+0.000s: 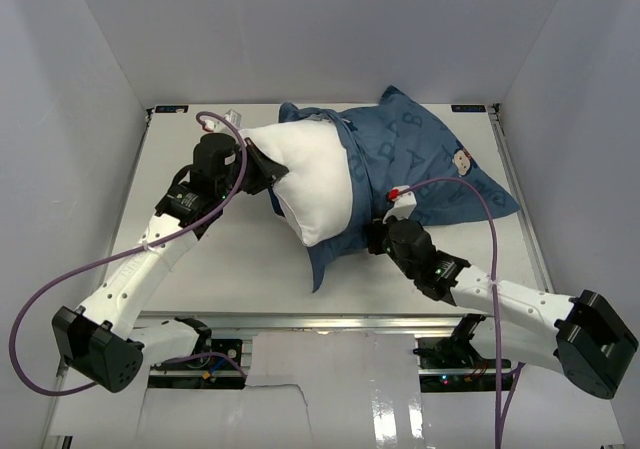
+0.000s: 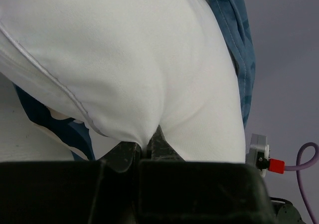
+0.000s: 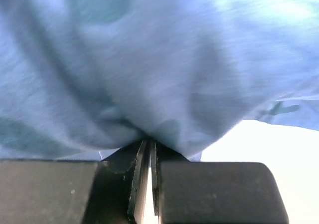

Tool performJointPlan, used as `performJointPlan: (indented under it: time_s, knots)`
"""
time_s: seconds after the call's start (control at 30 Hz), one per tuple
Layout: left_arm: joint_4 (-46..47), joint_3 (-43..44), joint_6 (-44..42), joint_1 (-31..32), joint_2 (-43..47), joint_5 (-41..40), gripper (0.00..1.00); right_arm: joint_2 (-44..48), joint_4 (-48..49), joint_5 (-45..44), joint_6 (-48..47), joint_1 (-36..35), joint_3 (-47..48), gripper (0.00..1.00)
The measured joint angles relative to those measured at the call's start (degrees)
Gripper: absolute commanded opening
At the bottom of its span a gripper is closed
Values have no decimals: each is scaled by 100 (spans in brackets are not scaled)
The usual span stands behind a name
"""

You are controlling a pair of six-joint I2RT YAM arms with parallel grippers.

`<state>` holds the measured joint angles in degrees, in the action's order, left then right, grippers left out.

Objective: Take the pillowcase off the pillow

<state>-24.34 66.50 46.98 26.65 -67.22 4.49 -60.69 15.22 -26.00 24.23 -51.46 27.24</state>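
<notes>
The white pillow lies mid-table, its left half bare and its right half inside the blue printed pillowcase, which trails off to the right. My left gripper is shut on the pillow's left edge; in the left wrist view the white fabric is pinched between the jaws, with blue case behind. My right gripper is shut on the pillowcase's near edge; in the right wrist view blue cloth bunches into the closed jaws.
The white table is walled by grey panels at left, right and back. A narrow tail of the case hangs toward the near edge. Purple cables loop over both arms.
</notes>
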Motion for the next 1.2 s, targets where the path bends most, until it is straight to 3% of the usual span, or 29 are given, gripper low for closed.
performJointPlan:
  time_s: [0.07, 0.1, 0.13, 0.17, 0.4, 0.5, 0.67, 0.73, 0.77, 0.8, 1.0, 1.2]
  knots:
    - [-22, 0, -4, -39, 0, 87, 0, 87, 4, 127, -4, 68, -13, 21]
    - [-24, 0, -7, -52, 0, 109, 0, 144, 9, 315, -17, 66, -13, 33]
    - [-28, 0, -7, -66, 0, 129, 0, 219, 13, 522, -28, 46, -15, 53]
    - [-31, 0, -9, -68, 0, 144, 0, 326, 33, 719, -31, -13, -26, 59]
    - [-35, 0, -9, -68, 4, 170, 0, 890, 339, 1412, -33, -748, -94, 86]
    - [-61, 0, -4, -68, 4, 168, 0, 601, 341, 1366, -11, -938, 52, 87]
    - [-96, 0, 4, -68, 4, 168, 0, -260, 413, 717, 120, -1016, 192, 80]
    - [-114, 0, 2, -68, 7, 153, 0, -614, 439, 345, 173, -1019, 203, 58]
    - [-125, 0, 2, -68, 7, 151, 0, -739, 439, 175, 201, -1019, 203, 40]
    - [-138, 0, 0, -68, 7, 151, 0, -852, 446, -35, 267, -1019, 201, 8]
    - [-415, 199, -131, -68, 2, 153, 0, -772, 507, -1001, 415, -765, 116, 8]
    - [-595, 588, -415, -74, 15, 420, 0, -372, 599, -599, 531, 973, -127, 8]
